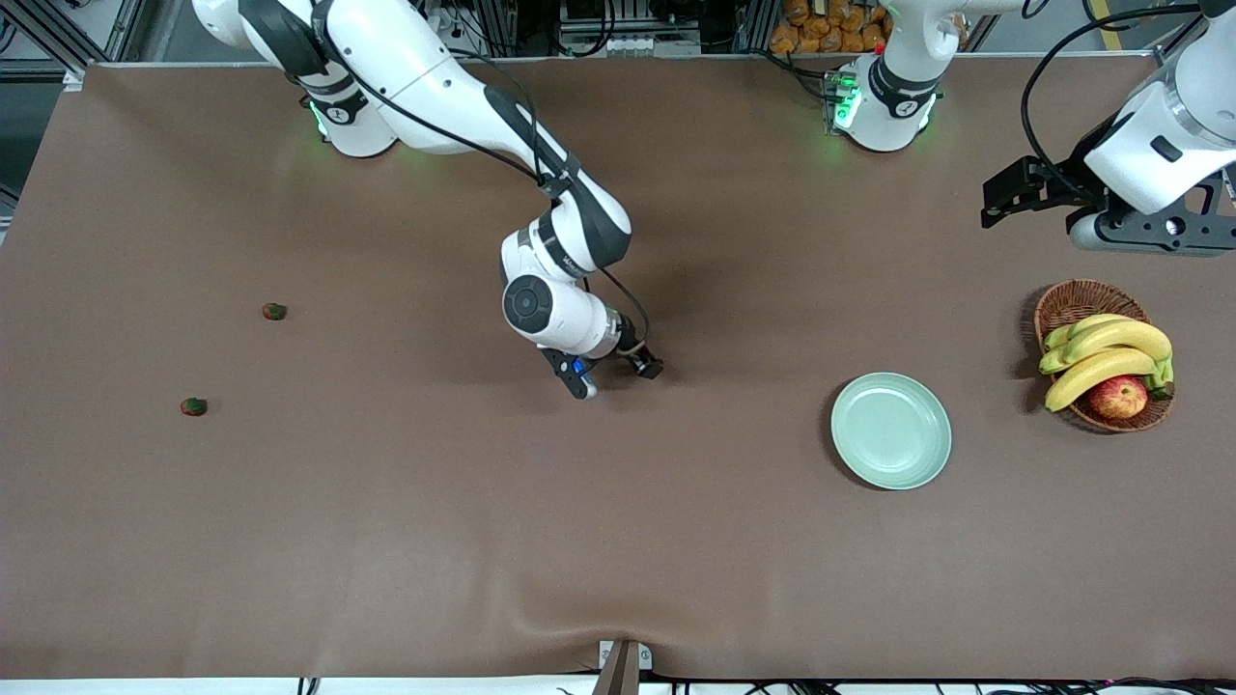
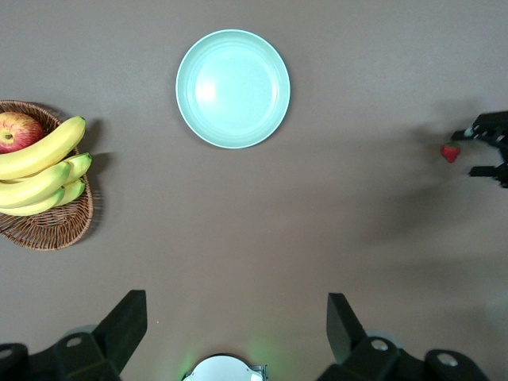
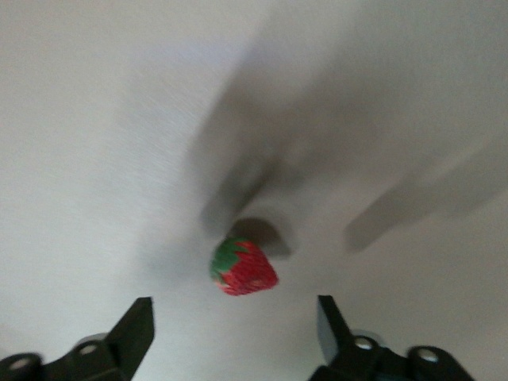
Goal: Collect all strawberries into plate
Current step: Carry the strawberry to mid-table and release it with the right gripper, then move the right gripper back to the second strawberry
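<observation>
Two strawberries (image 1: pixel 274 311) (image 1: pixel 194 406) lie on the brown table toward the right arm's end. A third strawberry (image 3: pixel 244 267) (image 2: pixel 450 152), red with a green cap, sits free just off the open fingers of my right gripper (image 3: pixel 236 317) (image 1: pixel 618 378), touching neither; it is hidden in the front view. That gripper is low over the table's middle, well apart from the pale green plate (image 1: pixel 890 430) (image 2: pixel 232 88), which holds nothing. My left gripper (image 1: pixel 1004 198) (image 2: pixel 234 313) waits open and high near the left arm's end of the table.
A wicker basket (image 1: pixel 1086 301) (image 2: pixel 48 230) with bananas (image 1: pixel 1106 355) and an apple (image 1: pixel 1118 397) stands beside the plate at the left arm's end. The table's front edge has a small bracket (image 1: pixel 623 664).
</observation>
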### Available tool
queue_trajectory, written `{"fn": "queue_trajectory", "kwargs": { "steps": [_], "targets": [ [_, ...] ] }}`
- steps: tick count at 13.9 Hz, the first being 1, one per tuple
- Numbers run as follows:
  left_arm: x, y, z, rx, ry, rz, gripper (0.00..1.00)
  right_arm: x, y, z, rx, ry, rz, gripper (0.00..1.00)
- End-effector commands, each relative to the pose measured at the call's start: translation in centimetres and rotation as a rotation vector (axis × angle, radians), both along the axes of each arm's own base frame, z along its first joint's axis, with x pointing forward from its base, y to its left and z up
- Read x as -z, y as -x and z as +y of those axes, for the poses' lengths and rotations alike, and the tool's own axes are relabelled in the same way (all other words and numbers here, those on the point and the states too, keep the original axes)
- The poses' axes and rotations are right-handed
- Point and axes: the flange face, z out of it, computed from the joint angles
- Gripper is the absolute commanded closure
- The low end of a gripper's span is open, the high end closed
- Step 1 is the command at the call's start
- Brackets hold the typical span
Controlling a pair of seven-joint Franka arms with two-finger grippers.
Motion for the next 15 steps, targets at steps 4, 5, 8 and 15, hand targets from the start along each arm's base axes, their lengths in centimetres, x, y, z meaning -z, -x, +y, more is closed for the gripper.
{"fn": "queue_trajectory", "kwargs": {
  "steps": [4,5,8,15],
  "targets": [
    [-0.5,-0.1,-0.2,-0.004,0.003,-0.002,0.0,-8.9,-8.1,-9.7,0.039,-0.014,0.07,0.0],
    [-0.5,-0.1,-0.2,-0.005,0.003,-0.002,0.0,-10.0,-9.6,-12.2,0.043,-0.024,0.063,0.0],
    [-0.5,-0.1,-0.2,-0.005,0.003,-0.002,0.0,-11.6,-12.1,-20.5,-0.098,-0.022,0.043,0.0],
    [-0.5,-0.1,-0.2,-0.005,0.004,-0.002,0.0,-13.4,-13.7,-40.9,-0.559,0.167,0.01,0.0]
  ]
}}
